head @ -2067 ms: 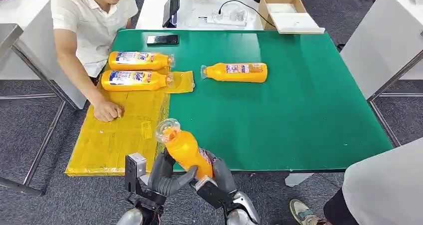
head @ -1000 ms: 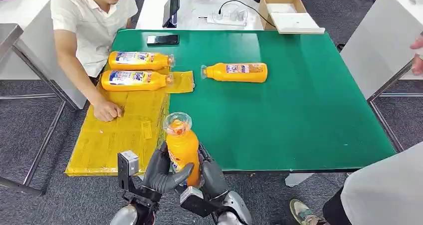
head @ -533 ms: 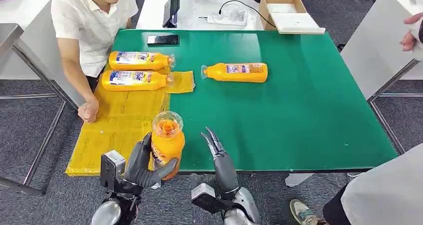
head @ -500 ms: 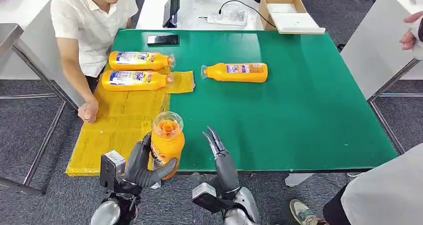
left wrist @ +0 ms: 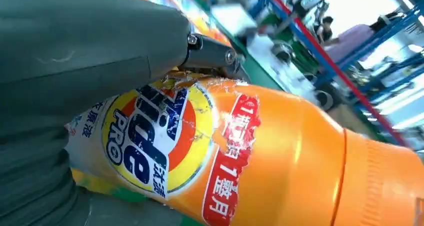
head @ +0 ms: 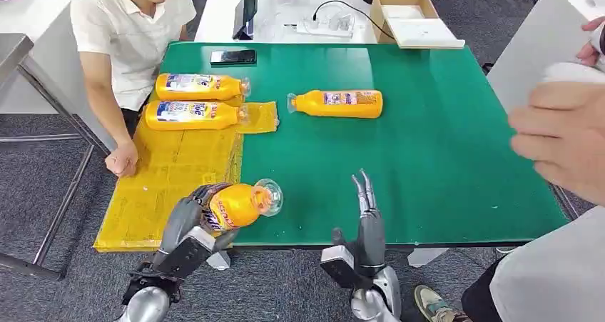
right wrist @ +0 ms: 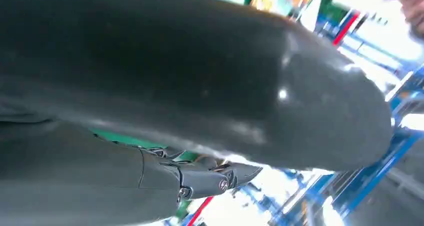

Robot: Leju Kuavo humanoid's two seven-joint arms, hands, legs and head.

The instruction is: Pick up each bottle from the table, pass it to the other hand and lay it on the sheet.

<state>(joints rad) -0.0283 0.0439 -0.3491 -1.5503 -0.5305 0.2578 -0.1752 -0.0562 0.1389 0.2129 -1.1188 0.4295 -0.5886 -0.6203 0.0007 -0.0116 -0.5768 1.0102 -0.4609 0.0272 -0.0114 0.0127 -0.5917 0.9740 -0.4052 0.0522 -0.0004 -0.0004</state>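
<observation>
Yellow sheet [head: 175,172] lies along the table's [head: 428,158] left edge, hanging over it; two bottles [head: 196,101] already lie side by side at its far end, caps toward the table's middle. A seated person's fist [head: 121,159] rests at the sheet's left edge. Left hand [head: 187,225] at the near edge, over the sheet's near right corner, fingers wrapped round the held bottle [head: 235,204]; bottle tipped almost flat, clear cap toward the table's middle; in the left wrist view the held bottle's label faces the camera. One more bottle on green [head: 335,103] lies well apart, toward the far middle of the table. Right hand [head: 367,218] at the near edge, right of the held bottle, fingers straight and apart, holding nothing.

Step in hand, as I judge it: lay the held bottle on the sheet. To do it well: carry it further in over the sheet, away from the near edge, line it parallel to the two laid ones, lower until the body rests fully, then loosen the fingers; round body may roll. Mind the fist nearby.
</observation>
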